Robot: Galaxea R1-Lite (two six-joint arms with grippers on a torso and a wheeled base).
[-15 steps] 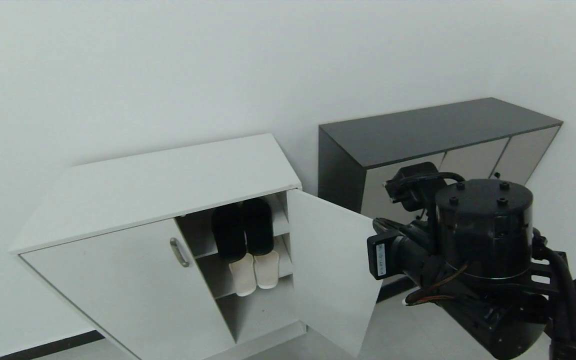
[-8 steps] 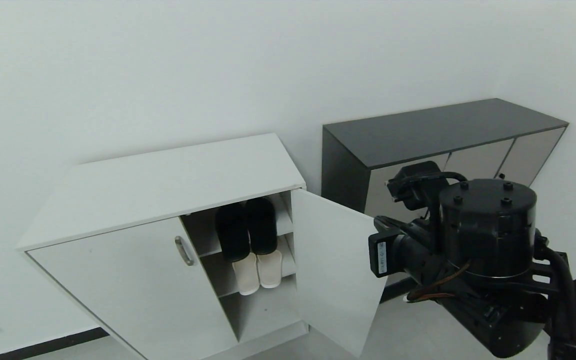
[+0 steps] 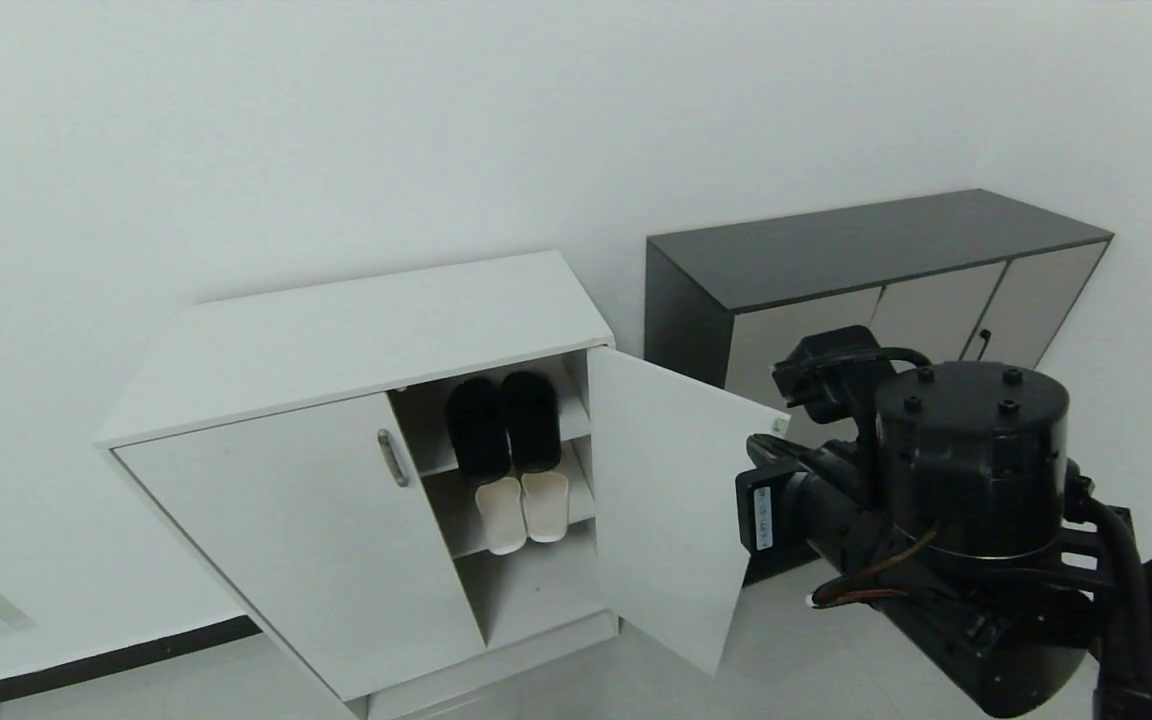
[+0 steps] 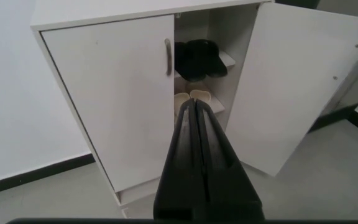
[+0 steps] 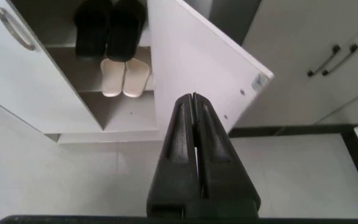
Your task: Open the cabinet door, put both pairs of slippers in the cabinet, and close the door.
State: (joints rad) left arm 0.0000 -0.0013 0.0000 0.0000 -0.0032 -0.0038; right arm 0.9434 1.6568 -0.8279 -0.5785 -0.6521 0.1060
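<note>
Standing open on the white cabinet point(image 3: 366, 330), the right door point(image 3: 676, 500) swings well out over the floor point(image 3: 636, 680), while the left door point(image 3: 306, 540) is shut, its metal handle point(image 3: 393, 458) at the edge next to the opening. Both pairs of slippers are inside the cabinet. The black slippers point(image 3: 504, 425) lie side by side on the upper shelf. The pale slippers point(image 3: 523, 508) lie side by side on the shelf just below them. Their ends reach the front edges of the shelves.

In the left wrist view the left hand point(image 4: 196, 109) has its two fingers pressed together with nothing between them. It is held in front of the cabinet and apart from it, pointing at the opening where the pale slippers point(image 4: 194, 99) and black slippers point(image 4: 197, 59) sit.

In the right wrist view the right hand point(image 5: 194, 98) is likewise pinched closed and holds nothing. It sits low in front of the open door point(image 5: 197, 68), near its free edge; whether it touches the door I cannot tell. The head view shows the right arm point(image 3: 936, 480) to the right of that door.

A dark cabinet point(image 3: 866, 240) with grey doors stands just beside the white one, against the same white wall.
</note>
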